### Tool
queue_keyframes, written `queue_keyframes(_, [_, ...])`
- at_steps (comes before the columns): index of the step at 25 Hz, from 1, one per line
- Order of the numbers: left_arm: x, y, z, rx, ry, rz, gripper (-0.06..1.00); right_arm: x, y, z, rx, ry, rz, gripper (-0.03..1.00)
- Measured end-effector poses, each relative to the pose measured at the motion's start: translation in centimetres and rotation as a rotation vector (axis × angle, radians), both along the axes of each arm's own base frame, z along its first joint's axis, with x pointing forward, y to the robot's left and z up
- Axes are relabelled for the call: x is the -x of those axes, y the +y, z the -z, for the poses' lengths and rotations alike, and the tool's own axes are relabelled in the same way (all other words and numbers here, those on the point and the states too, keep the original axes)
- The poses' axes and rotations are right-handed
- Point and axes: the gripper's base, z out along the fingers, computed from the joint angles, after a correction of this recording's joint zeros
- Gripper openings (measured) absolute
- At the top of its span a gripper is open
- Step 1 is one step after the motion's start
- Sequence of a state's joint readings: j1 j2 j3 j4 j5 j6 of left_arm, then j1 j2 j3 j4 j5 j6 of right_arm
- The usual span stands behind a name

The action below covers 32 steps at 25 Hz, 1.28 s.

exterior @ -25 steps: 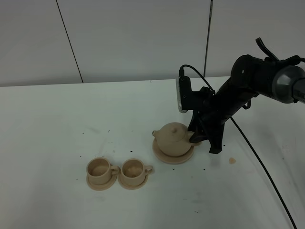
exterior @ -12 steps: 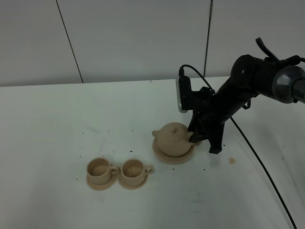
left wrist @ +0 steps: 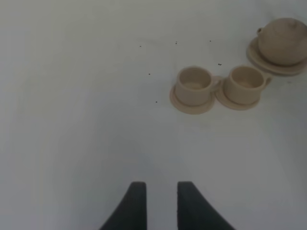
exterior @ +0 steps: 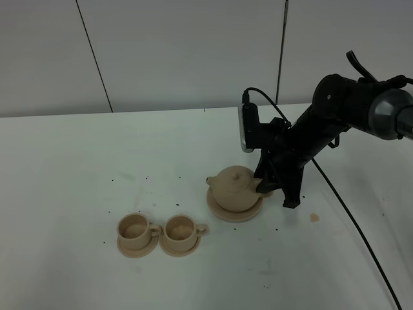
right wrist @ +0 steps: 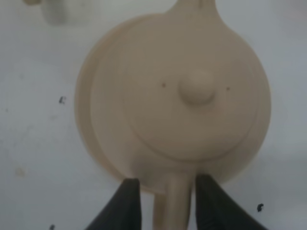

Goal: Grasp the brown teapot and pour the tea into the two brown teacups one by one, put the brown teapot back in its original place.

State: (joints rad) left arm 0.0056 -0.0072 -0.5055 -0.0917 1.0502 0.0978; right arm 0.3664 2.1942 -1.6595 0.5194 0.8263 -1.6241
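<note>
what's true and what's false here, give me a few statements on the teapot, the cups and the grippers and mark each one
1. The teapot sits on the big saucer. True.
2. The right gripper has a finger on each side of the teapot's handle. True.
3. The two cups are stacked one inside the other. False: the left cup and the right cup stand side by side, each on its own small saucer.
4. The left gripper holds a cup. False: it is open and empty above the table, apart from both cups.
5. The teapot's lid is off. False: the lid is on the pot.
</note>
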Motion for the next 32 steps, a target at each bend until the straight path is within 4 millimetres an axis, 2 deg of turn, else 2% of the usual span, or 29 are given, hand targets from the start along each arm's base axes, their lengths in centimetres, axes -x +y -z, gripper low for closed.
queue_keyframes(32, [0.00,0.00,0.00,0.000,0.000,0.000,0.23,0.01,0.11,-0.06,-0.015,0.004,0.005,0.25])
